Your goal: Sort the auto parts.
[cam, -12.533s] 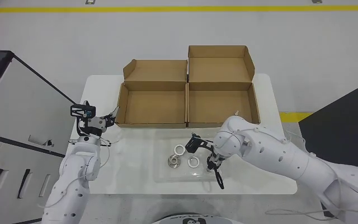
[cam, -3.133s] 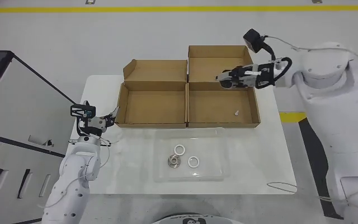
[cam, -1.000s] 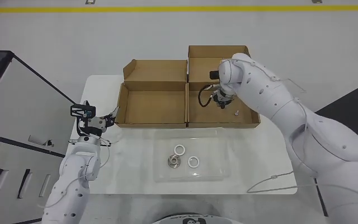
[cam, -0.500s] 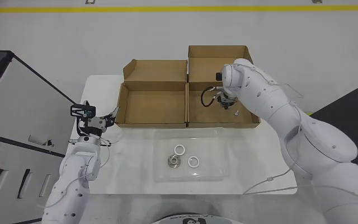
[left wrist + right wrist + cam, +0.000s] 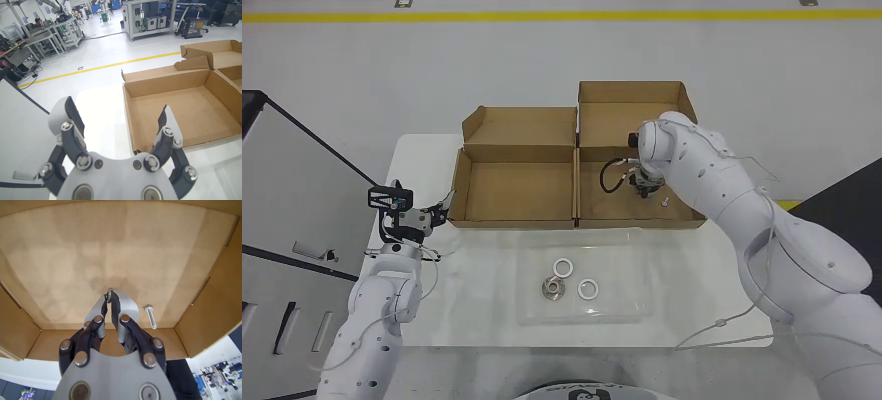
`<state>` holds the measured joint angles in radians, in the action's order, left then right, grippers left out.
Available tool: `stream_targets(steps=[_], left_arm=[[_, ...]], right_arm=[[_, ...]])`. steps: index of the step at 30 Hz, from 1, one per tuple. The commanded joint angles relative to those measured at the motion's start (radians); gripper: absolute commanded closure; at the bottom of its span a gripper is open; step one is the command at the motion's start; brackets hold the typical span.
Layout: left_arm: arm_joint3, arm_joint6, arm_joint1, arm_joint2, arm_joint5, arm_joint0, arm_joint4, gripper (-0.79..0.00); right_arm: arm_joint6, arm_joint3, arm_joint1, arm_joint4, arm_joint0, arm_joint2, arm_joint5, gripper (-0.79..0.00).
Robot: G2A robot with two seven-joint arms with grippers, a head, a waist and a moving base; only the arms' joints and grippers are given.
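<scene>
Sorting is partway: one bolt (image 5: pixel 150 316) lies in the right box (image 5: pixel 612 205), and the right wrist view reveals the right pincer (image 5: pixel 108 300) clenched on a second bolt (image 5: pixel 108 295) beside it. The top view adds what remains: two rings (image 5: pixel 564 267) and a flanged part (image 5: pixel 553 290) in the tray (image 5: pixel 627 305). The left pincer (image 5: pixel 121 115) hangs released.

Right box (image 5: pixel 587 205) — four walls ringed the right gripper (image 5: pixel 108 294), leaving passage from above; a loose bolt (image 5: pixel 150 316) lay on the floor just beside it, tip near one wall.
</scene>
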<state>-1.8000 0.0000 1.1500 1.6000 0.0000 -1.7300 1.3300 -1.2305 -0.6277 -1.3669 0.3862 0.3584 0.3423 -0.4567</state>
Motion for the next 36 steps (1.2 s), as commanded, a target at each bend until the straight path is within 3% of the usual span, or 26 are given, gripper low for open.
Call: stream_targets(steps=[1,3,4,5,6,8,9,10,11,25,30,36], left_arm=[[0.000,0.000,0.000,0.000,0.000,0.000,0.000,-0.785],[0.000,0.000,0.000,0.000,0.000,0.000,0.000,-0.785],[0.000,0.000,0.000,0.000,0.000,0.000,0.000,-0.785],[0.000,0.000,0.000,0.000,0.000,0.000,0.000,-0.785],[0.000,0.000,0.000,0.000,0.000,0.000,0.000,-0.785],[0.000,0.000,0.000,0.000,0.000,0.000,0.000,-0.785],[0.000,0.000,0.000,0.000,0.000,0.000,0.000,-0.785],[0.000,0.000,0.000,0.000,0.000,0.000,0.000,-0.785],[0.000,0.000,0.000,0.000,0.000,0.000,0.000,-0.785],[0.000,0.000,0.000,0.000,0.000,0.000,0.000,-0.785],[0.000,0.000,0.000,0.000,0.000,0.000,0.000,-0.785],[0.000,0.000,0.000,0.000,0.000,0.000,0.000,-0.785]], right_arm=[[-0.004,0.001,-0.001,0.003,0.002,0.004,-0.003,0.000],[-0.004,0.000,-0.002,0.007,0.003,0.009,-0.004,-0.006],[-0.004,0.001,-0.002,0.010,0.005,0.011,-0.006,-0.068],[-0.005,0.000,-0.002,0.012,0.006,0.013,-0.007,-0.209],[-0.007,-0.001,-0.003,0.013,0.007,0.015,-0.009,-0.292],[-0.006,-0.002,-0.003,0.016,0.010,0.021,-0.012,-0.366],[-0.004,-0.002,-0.002,0.020,0.011,0.023,-0.017,-0.440],[-0.002,-0.005,-0.002,0.020,0.011,0.027,-0.022,-0.585],[-0.002,-0.009,-0.001,0.021,0.011,0.032,-0.026,-0.785],[-0.005,-0.153,0.057,0.047,0.029,0.127,-0.066,-0.785],[-0.011,-0.281,0.114,0.059,0.062,0.209,-0.085,-0.785],[-0.037,-0.537,0.210,0.032,0.167,0.394,-0.077,-0.785]])
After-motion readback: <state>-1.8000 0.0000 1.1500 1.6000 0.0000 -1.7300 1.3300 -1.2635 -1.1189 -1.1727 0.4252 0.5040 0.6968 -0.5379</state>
